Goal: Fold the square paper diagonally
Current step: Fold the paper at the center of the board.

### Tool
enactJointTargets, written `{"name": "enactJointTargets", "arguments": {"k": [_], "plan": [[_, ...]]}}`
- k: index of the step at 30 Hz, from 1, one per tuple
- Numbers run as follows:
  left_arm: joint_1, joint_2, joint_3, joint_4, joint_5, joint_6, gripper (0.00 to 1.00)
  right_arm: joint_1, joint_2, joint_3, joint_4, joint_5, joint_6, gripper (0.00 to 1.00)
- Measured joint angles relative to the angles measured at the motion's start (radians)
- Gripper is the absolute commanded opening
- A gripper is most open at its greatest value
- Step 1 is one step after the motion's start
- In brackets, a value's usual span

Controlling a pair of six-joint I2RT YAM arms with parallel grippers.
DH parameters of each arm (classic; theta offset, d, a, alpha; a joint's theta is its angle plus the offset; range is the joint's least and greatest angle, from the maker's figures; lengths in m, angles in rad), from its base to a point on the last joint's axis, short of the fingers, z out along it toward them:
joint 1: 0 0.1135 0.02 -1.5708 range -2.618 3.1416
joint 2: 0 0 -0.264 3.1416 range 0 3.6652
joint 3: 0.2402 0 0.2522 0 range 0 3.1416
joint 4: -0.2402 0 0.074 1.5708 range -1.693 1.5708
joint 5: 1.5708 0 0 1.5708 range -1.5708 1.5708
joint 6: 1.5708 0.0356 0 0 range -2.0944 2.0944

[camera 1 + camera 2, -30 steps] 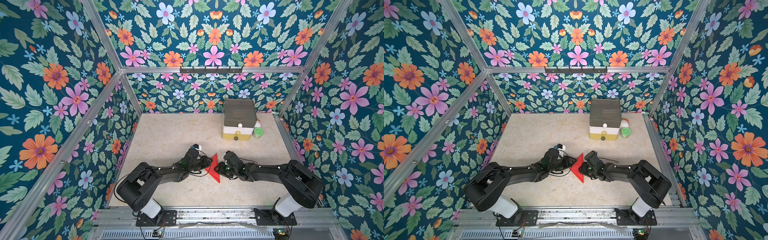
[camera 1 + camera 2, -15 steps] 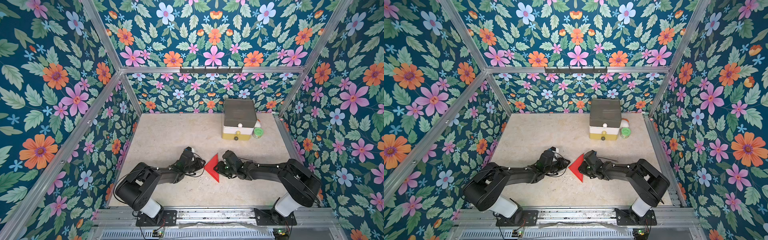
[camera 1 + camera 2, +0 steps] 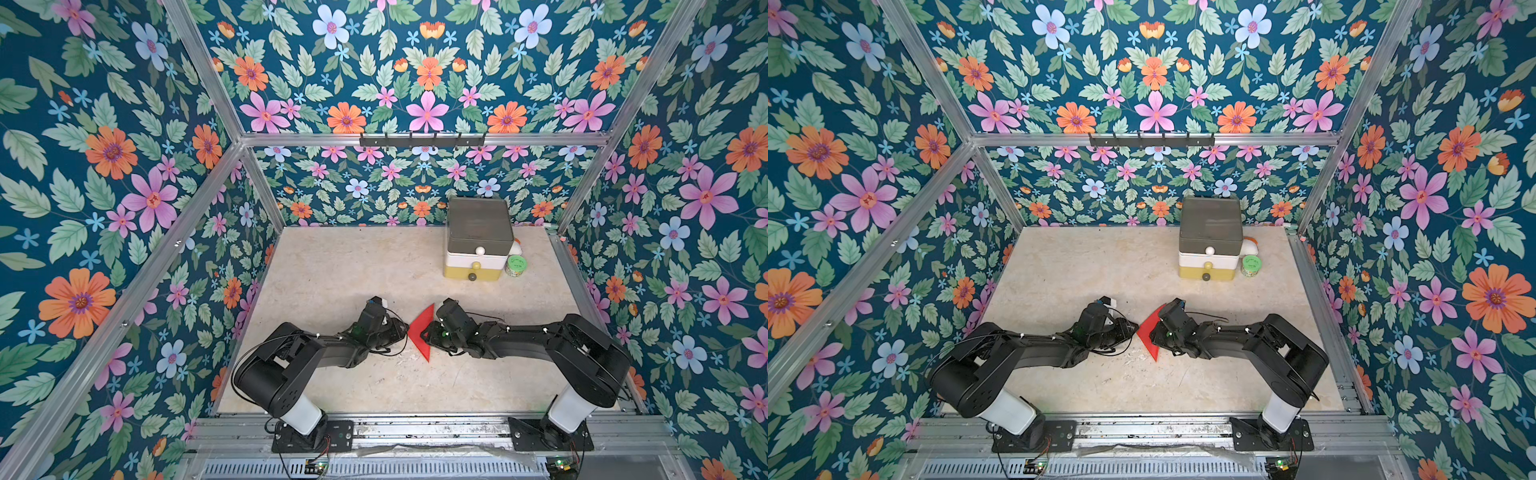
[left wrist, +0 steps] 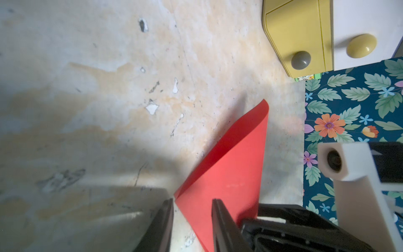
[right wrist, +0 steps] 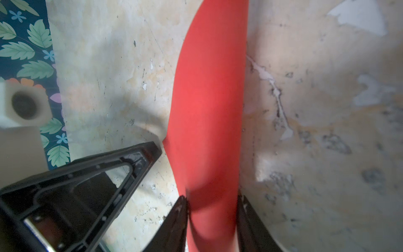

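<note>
The square paper [image 3: 419, 332] is bright red and doubled over into a triangle on the table, its point toward the left arm; in both top views it lies between the two grippers [image 3: 1147, 334]. The fold bulges and is not pressed flat [image 5: 209, 98]. My left gripper [image 4: 192, 199] is open just beside the paper's point, one finger [image 4: 218, 218] over the red sheet and one over bare table. My right gripper [image 5: 211, 196] is part open around the paper, which narrows between its two fingers. From above its jaws [image 3: 430, 332] cover the triangle's long side.
A stacked drawer box [image 3: 478, 237] in grey, white and yellow stands at the back right, with a green-lidded jar [image 3: 516, 264] beside it. Floral walls close in the table on three sides. A metal rail [image 3: 415, 428] runs along the front.
My left gripper let go of the paper's corner, drew back to the left, then came close to the point again. The right gripper stayed on the paper, and the flap now lies lower.
</note>
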Motion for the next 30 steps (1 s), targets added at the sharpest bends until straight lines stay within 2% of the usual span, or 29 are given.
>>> {"name": "enactJointTargets", "arguments": {"k": [12,30], "plan": [[0.021,-0.055,-0.006,-0.014,0.002,0.000,0.36,-0.006,0.027,0.028,0.002,0.003,0.024,0.43],[0.036,-0.044,-0.004,-0.018,0.009,0.003,0.35,-0.006,0.034,0.034,0.000,0.003,0.002,0.43]]}}
